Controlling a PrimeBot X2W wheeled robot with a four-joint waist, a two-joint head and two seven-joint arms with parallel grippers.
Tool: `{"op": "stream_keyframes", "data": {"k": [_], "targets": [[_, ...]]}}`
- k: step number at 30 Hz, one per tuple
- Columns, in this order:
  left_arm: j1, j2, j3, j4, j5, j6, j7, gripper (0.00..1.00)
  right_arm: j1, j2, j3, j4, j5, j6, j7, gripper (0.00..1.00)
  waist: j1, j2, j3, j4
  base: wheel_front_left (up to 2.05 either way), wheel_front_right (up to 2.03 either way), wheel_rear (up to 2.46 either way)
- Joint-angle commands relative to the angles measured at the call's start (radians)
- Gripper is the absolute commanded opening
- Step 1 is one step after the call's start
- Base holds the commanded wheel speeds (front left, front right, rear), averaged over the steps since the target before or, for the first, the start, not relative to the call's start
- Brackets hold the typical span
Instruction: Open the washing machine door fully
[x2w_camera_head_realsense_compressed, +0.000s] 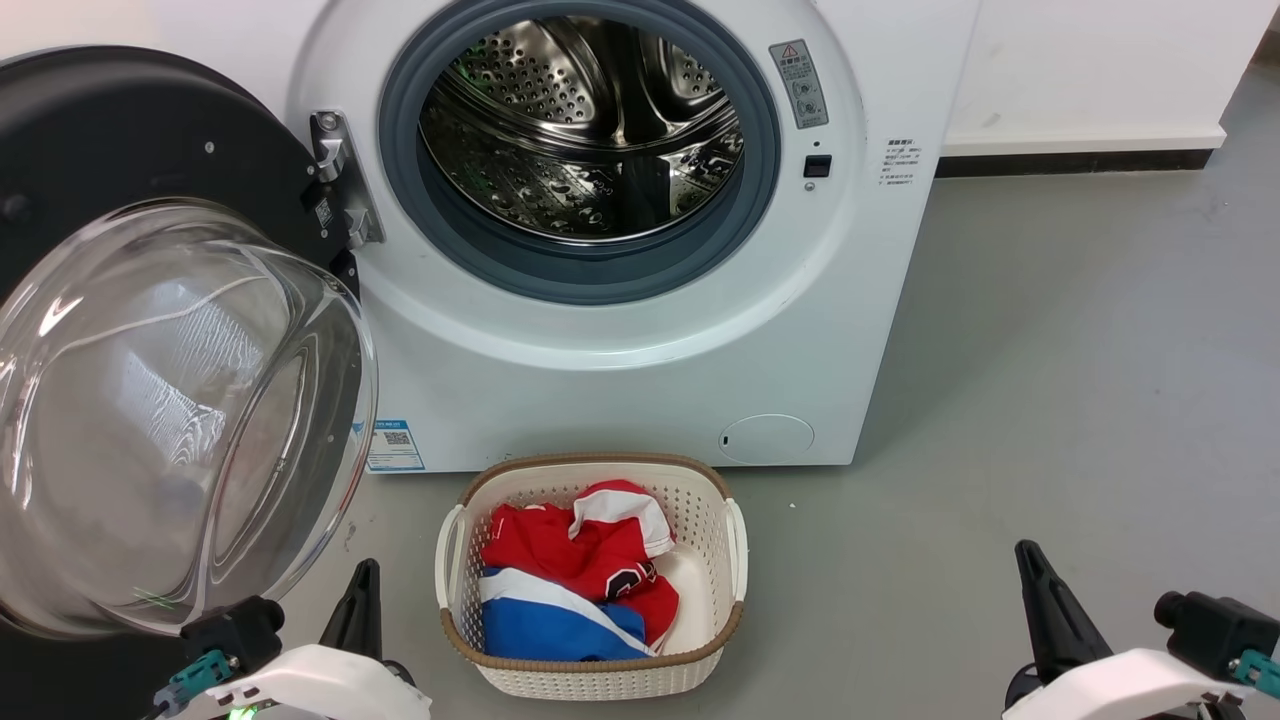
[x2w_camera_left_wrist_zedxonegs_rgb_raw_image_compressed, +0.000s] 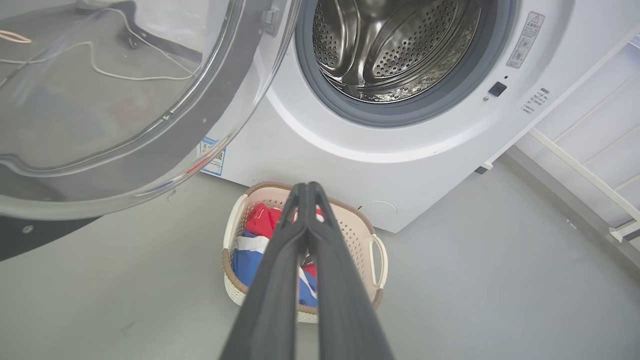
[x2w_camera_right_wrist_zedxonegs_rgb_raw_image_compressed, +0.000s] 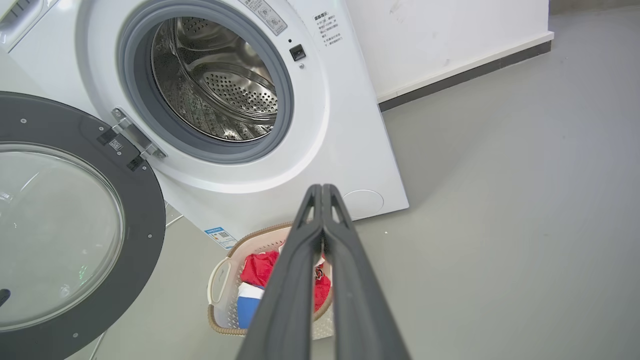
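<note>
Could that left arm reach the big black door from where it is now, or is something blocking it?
Probably yes. The washing machine door hangs open close by the left gripper, with nothing between them. The laundry basket sits off to the gripper's right on the floor. The gripper is shut and holds nothing.

bright, even | soft shadows | glare on washing machine door (x2w_camera_head_realsense_compressed: 150, 400)

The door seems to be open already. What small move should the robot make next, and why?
Probably a light outward nudge on the lower rim of the door with the left gripper, to confirm that the hinge is at its stop. The door hangs wide to the left and the drum mouth is uncovered. The left gripper and the right gripper are shut and touch nothing.
</note>
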Motion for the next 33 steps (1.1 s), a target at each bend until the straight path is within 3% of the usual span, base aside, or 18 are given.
{"op": "stream_keyframes", "data": {"k": [1, 33], "targets": [[-0.032, 0.003, 0.013, -0.017, -0.032, -0.012, 0.005, 0.0, -0.038, -0.006, -0.003, -0.01, 0.039, 0.0, 0.006, 0.0, 0.0, -0.0001, 0.0, 0.0, 0.0, 0.0, 0.0], [-0.062, -0.055, 0.109, -0.026, -0.426, -0.08, 0.098, 0.0, -0.102, -0.01, -0.032, 0.039, 0.512, 0.0, 0.064, 0.0, 0.0, -0.0001, 0.012, 0.008, 0.0, 0.0, 0.0]]}}
